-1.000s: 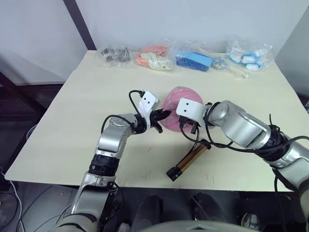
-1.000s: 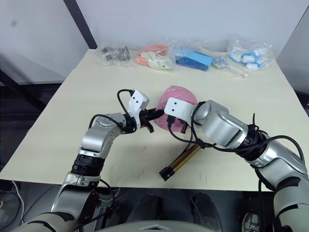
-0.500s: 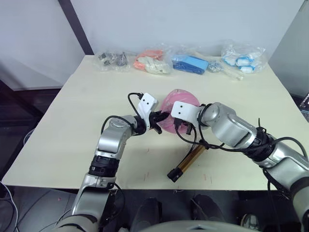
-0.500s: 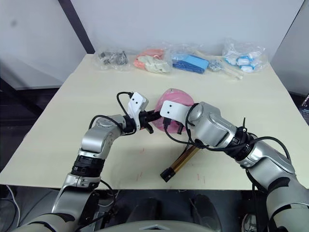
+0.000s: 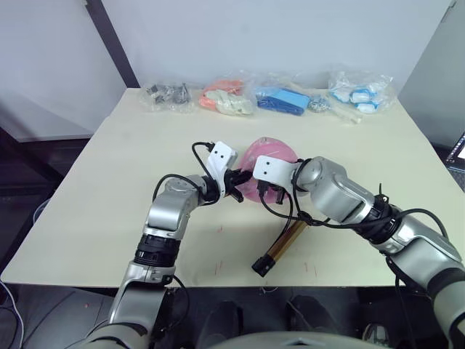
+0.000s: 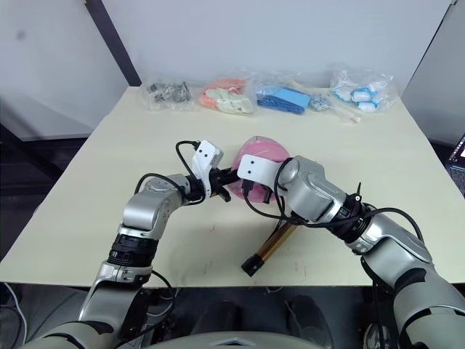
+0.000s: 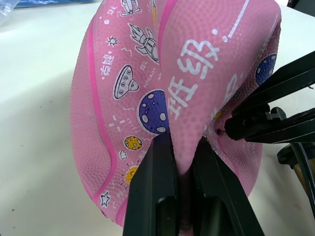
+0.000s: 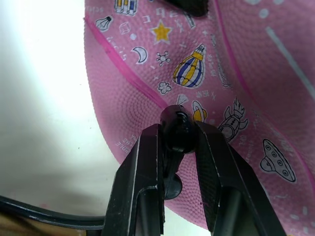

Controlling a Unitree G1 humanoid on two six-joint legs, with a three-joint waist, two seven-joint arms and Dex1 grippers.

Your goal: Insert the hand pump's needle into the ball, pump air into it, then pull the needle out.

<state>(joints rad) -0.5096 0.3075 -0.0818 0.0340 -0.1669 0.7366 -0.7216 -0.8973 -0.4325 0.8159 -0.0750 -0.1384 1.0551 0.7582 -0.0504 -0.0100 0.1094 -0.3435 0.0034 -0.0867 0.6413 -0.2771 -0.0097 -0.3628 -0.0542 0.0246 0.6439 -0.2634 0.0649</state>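
Nearest, the hand pump [image 5: 282, 245] is laid on the table [image 5: 87, 211] by its front edge. Further in, near the middle, a fold of the sagging ball [image 7: 197, 88] is pinched by the left gripper [image 7: 181, 147], while the needle [image 8: 178, 129] fitting is clamped against the ball by the right gripper [image 8: 178, 142].

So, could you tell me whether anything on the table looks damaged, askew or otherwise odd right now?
The ball is the odd thing: it is sagging and creased rather than round, with a fold of its rubber pinched in the left end effector. The hand pump lies loose on the table; its hose runs to the right end effector.
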